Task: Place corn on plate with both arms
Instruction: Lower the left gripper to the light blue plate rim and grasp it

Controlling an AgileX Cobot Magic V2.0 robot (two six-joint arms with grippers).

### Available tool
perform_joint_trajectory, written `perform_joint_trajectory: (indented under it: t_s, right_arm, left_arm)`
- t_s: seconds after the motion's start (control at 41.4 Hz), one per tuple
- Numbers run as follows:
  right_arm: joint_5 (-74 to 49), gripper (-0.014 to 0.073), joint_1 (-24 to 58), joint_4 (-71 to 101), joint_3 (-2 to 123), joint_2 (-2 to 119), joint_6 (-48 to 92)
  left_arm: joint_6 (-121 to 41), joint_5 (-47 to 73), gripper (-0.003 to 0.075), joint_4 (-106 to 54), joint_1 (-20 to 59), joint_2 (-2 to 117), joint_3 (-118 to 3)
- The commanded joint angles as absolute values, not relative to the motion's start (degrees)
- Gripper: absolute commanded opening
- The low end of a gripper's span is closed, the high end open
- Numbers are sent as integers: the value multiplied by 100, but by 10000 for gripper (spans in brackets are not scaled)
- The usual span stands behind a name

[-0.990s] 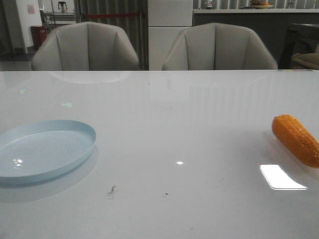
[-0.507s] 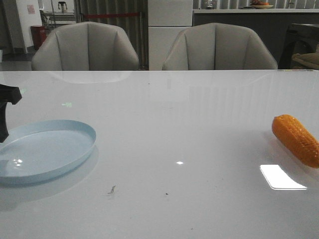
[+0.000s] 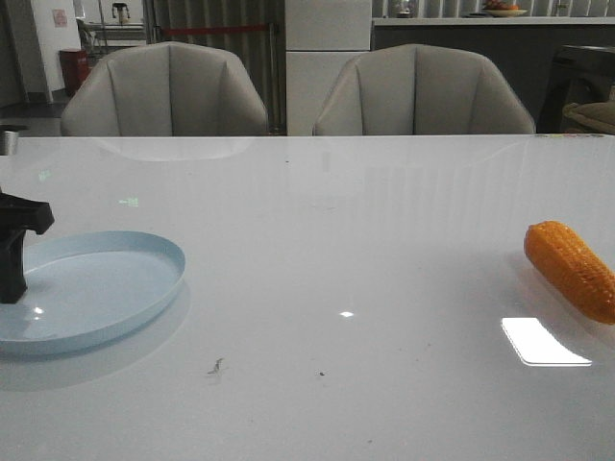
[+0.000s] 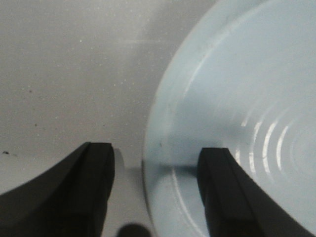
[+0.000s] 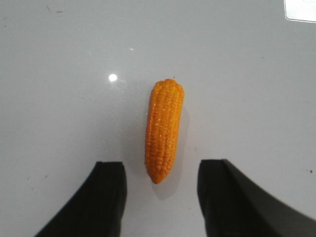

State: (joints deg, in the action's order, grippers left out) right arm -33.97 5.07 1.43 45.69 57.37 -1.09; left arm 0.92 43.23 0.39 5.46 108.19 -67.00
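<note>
We are seeing the corn lying on its side near the right edge of the white table, bare tabletop all around it and nothing touching it. From the right wrist camera the corn is lying lengthwise in line with the gap of the right gripper, its tapered end pointing toward that gap and sitting just ahead of the two dark fingers, which are standing wide apart and closing on nothing. The fingers are not touching the table there. The right gripper is not showing in the front view. Well apart from the corn, at the left side of the table, the pale blue plate is resting flat and is holding nothing. The left gripper is showing at the left edge of the front view as a dark block over the near-left part of the plate. From its wrist camera we are seeing the left gripper spread open astride the rim of the plate: one finger is sitting outside the rim over the table, the other finger is sitting inside over the plate's floor. Beyond the table two grey chairs are standing side by side.
</note>
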Motion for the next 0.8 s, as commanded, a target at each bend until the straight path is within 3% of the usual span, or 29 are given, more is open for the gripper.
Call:
perform_joint_trajectory:
  t_s: [0.0,0.193,0.772]
  right_arm:
    - [-3034,447,491,95,4784,5682,-102]
    - [-3010,447,491,95,4784,5682,-102]
    - [-3010,447,491,95,4784,5682,-102]
  left_arm:
    - [140,4191,360,34,548,10621,-6865]
    - [140,4242,83,34,548,10803,-6865]
    - [129,4809,97,56,548,10827,-7186]
